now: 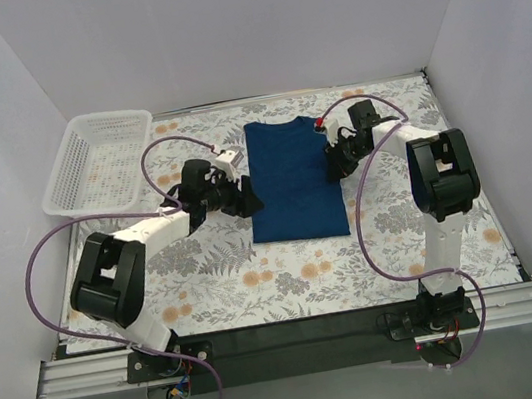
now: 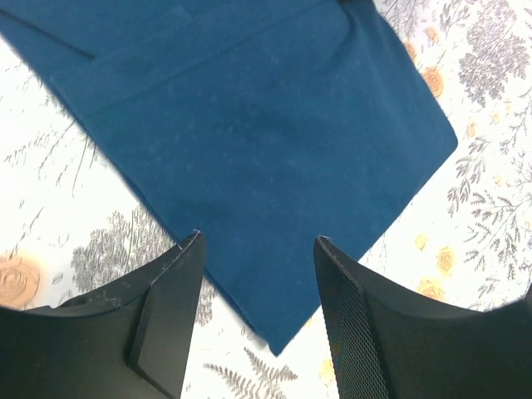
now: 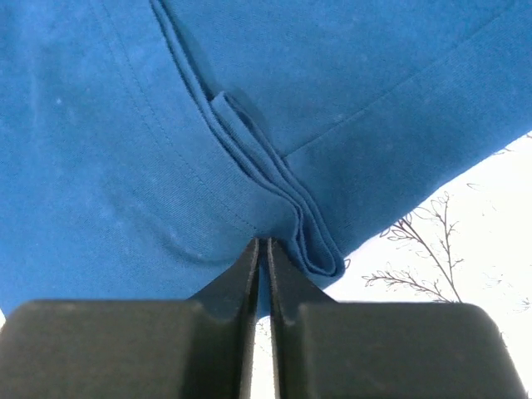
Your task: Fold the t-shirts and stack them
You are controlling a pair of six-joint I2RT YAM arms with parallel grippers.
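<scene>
A dark navy t-shirt (image 1: 291, 180) lies folded into a long rectangle in the middle of the table, with no chest graphic showing. My left gripper (image 1: 245, 201) is at its left edge, open. In the left wrist view the fingers (image 2: 258, 237) straddle a lower corner of the shirt (image 2: 249, 150) and hold nothing. My right gripper (image 1: 334, 162) is at the shirt's right edge. In the right wrist view it (image 3: 262, 243) is shut on a folded edge of the shirt (image 3: 125, 150), with layered folds bunched beside the fingertips.
A white lattice basket (image 1: 98, 160) stands at the back left of the table and looks empty. The tablecloth (image 1: 259, 282) has a floral print. White walls enclose the table on three sides. Purple cables loop off both arms.
</scene>
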